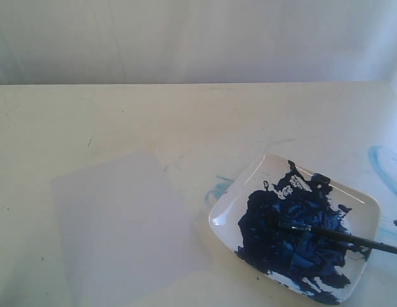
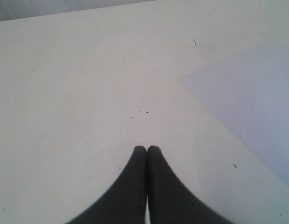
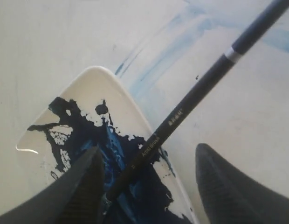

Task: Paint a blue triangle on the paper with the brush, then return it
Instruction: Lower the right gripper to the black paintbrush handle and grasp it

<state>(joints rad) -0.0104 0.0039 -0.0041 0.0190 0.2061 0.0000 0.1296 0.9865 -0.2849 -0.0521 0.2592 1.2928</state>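
The paper (image 1: 118, 220) lies flat on the table left of the white dish (image 1: 246, 174); no blue triangle shows on it. The brush (image 1: 342, 236) rests across the dish with its tip in the dark-blue paint and its handle running off the right edge. In the right wrist view my right gripper (image 3: 149, 148) is open, one finger on each side of the brush (image 3: 182, 112), not touching it. My left gripper (image 2: 147, 148) is shut on nothing, over bare table beside a corner of the paper (image 2: 249, 95). Neither arm shows clearly in the exterior view.
Dark-blue paint (image 1: 291, 236) fills most of the dish. Faint light-blue smears (image 1: 385, 165) mark the table to the dish's right and by its left corner (image 1: 218, 187). The table's far edge meets a pale wall (image 1: 198, 38).
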